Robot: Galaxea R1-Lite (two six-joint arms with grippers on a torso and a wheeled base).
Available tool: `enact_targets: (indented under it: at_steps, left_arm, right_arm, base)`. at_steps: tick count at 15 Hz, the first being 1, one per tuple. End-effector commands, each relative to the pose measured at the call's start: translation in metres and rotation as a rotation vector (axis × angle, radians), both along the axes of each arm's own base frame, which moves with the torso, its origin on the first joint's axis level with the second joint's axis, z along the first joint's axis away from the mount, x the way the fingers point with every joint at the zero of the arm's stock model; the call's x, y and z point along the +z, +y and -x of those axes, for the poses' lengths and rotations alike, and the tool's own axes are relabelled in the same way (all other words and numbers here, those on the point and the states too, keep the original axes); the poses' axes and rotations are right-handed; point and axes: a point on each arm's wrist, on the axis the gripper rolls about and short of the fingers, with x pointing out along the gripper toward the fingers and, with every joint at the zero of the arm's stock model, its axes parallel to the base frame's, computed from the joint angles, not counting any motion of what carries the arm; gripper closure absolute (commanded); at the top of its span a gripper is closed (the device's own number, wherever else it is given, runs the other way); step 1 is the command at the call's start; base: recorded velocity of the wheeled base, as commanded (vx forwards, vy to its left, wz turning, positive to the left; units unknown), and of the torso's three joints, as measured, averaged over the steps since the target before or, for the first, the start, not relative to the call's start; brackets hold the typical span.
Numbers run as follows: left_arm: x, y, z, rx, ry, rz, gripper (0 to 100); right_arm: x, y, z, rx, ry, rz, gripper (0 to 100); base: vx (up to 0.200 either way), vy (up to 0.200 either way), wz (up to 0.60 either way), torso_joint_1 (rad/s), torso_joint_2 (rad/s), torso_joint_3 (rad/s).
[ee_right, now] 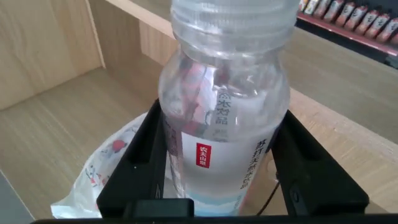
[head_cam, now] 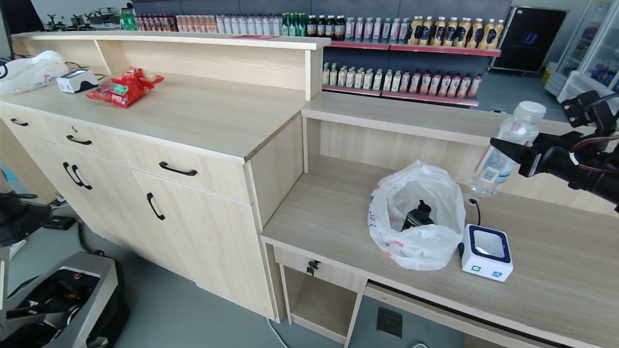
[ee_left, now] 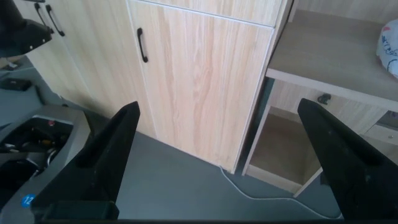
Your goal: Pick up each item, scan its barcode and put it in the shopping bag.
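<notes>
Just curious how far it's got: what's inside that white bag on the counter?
One dark item with a black top sits in the shopping bag. The bag's crumpled sides hide the rest of its bottom.

You've got red shelves (head_cam: pixel 416 47) of bottled drinks (head_cam: pixel 454 31) behind the wooden counter (head_cam: pixel 203 111), with glass-door coolers (head_cam: pixel 596 48) far right.

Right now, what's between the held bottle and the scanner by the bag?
Head view: a thin black cable on bare counter, between bottle and scanner.
</notes>
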Motion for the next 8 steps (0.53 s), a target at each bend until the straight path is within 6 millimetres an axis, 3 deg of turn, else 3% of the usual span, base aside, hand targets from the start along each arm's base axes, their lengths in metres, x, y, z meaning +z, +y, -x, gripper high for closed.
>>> enact_targets:
  at_steps: [1,5,8]
  left_arm:
    - [0.000,0.000,0.000,0.001,-0.001,0.000,0]
    - [0.000,0.000,0.000,0.001,-0.001,0.000,0]
    - [0.000,0.000,0.000,-0.001,-0.001,0.000,0]
  right_arm:
    - [-0.005,-0.002,-0.001,-0.006,0.019,-0.024,100]
    - [-0.031,-0.014,-0.015,0.065,0.087,-0.092,100]
    - [-0.059,-0.017,-0.038,0.075,0.095,-0.093,100]
  base:
    - [0.000,0.000,0.00,0.000,0.00,0.000]
    - [0.000,0.000,0.00,0.000,0.00,0.000]
    - [0.000,0.000,0.00,0.000,0.00,0.000]
